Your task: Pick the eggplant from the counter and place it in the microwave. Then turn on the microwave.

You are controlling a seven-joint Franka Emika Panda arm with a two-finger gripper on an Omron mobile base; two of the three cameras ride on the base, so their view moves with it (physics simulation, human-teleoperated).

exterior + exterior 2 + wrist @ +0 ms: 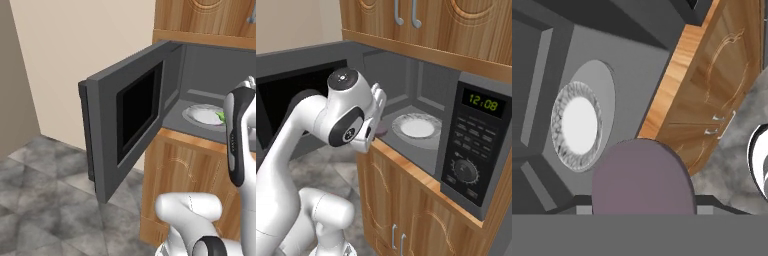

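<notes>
The microwave stands open, its door swung wide to the left. A white plate lies on its floor. My gripper hangs at the front left of the opening, shut on the eggplant. In the hand view the eggplant is a dull purple rounded mass between the fingertips. Its green stem end peeks out beside my forearm, close to the plate. A dark purple bit shows under the hand. The counter is out of view.
The microwave sits on a wooden cabinet with upper wooden cabinets right above it. Its button panel with green display and dial is at the right. Grey tiled floor lies to the left, under the open door.
</notes>
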